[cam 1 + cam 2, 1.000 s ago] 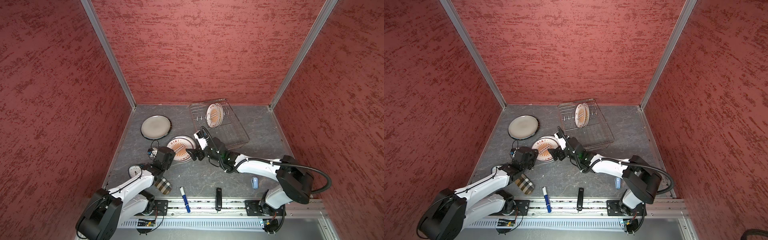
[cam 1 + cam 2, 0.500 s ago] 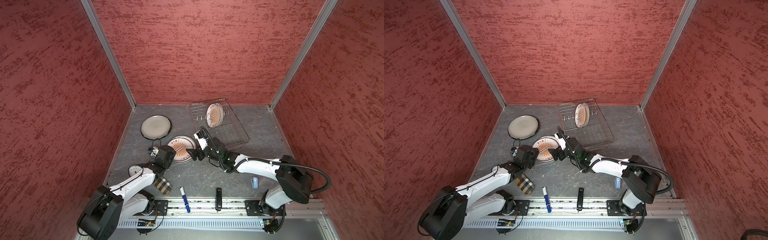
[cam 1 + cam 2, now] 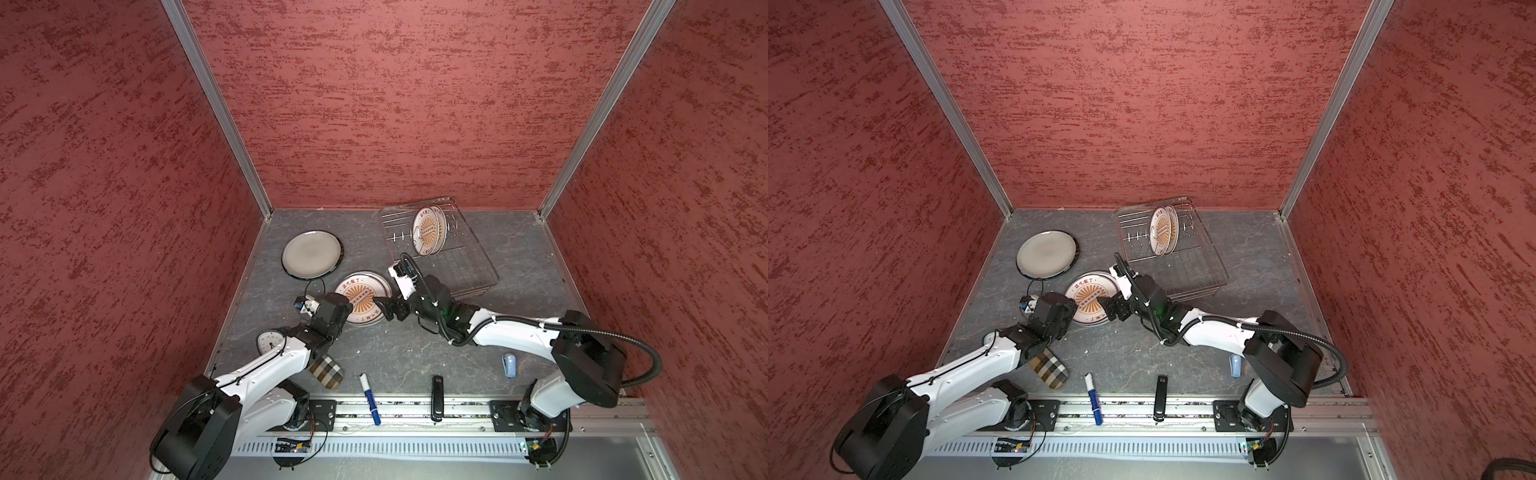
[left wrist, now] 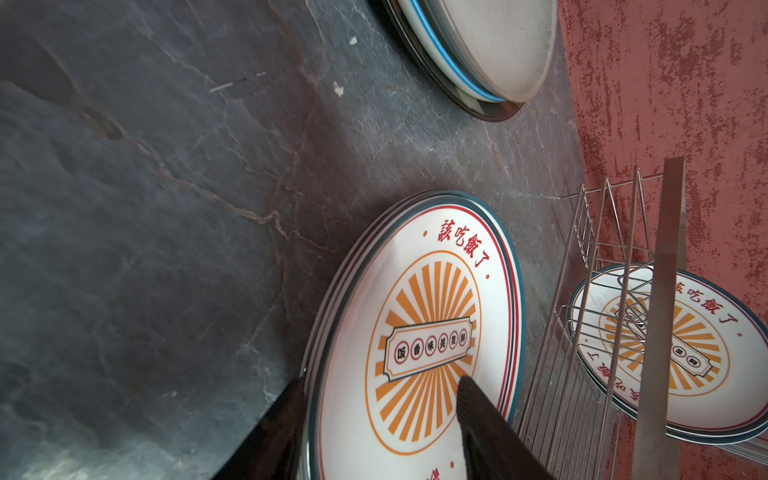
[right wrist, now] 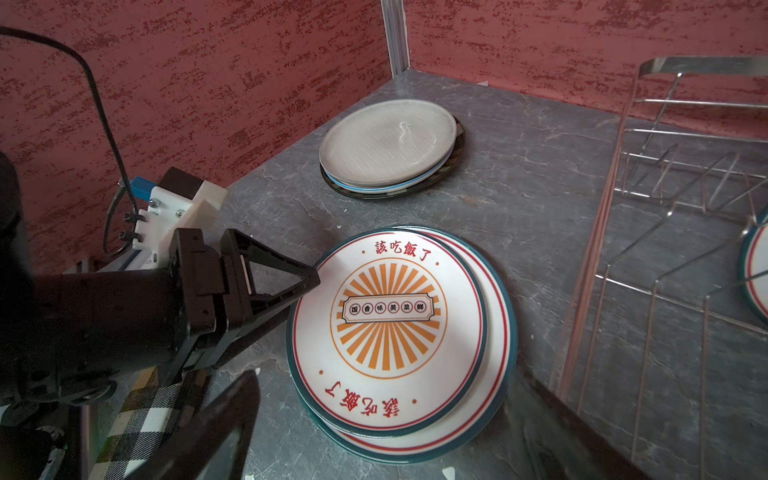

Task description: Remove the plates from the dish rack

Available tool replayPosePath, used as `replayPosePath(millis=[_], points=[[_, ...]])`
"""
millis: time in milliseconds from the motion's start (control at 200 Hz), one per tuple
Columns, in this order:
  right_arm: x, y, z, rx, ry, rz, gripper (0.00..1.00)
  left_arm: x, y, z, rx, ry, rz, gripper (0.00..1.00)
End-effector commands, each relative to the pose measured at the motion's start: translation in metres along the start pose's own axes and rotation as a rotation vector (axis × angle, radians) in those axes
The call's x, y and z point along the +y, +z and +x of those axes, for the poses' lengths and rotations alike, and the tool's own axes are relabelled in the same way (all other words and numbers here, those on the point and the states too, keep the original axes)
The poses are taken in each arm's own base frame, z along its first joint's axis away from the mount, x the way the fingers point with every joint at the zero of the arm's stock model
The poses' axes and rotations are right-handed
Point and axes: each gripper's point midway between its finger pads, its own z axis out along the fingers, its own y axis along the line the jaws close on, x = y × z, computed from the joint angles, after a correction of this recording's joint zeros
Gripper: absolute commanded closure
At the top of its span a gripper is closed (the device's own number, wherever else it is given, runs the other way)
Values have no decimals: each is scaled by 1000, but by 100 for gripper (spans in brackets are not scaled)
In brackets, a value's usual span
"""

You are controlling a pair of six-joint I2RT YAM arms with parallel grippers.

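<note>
A stack of sunburst plates lies flat on the table. My left gripper is open, with one finger beside the stack's rim and the other over the top plate's face. My right gripper stands wide open at the opposite edge, holding nothing. Two more sunburst plates stand upright in the dish rack. A grey plate tops another pile at the left.
A clock lies partly under my left arm, beside a plaid pouch. Along the front edge lie a blue marker, a black stapler-like object and a small pale blue item. Red walls close in three sides.
My left gripper has edged slightly closer to the sunburst stack and its jaws have spread a little. The right arm has stayed where it was.
</note>
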Motion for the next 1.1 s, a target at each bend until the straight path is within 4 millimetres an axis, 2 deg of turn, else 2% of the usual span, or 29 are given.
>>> replayPosePath(millis=[0, 261, 491, 631, 772, 912, 972, 1097], points=[[2, 1, -9, -30, -18, 9, 7, -2, -2, -4, -20, 15, -3, 42], [1, 0, -10, -40, -20, 14, 6, -4, -2, -5, -26, 19, 9, 42], [-3, -14, -26, -135, 12, 35, 5, 0, -11, -13, -59, 23, 12, 38], [-9, -24, -38, -193, 37, 47, 2, -5, -23, -19, -81, 34, 72, 21], [-33, -31, -53, -225, 96, 108, 1, -16, -32, -19, -87, 74, 167, 0], [-67, -34, -67, -215, 162, 194, 1, -36, -41, -12, -71, 147, 308, 1], [-82, -36, -72, -211, 173, 223, 1, -51, -47, -7, -57, 186, 399, 1], [-124, -47, -87, -233, 224, 299, 1, -76, -62, 10, -7, 290, 580, 1]])
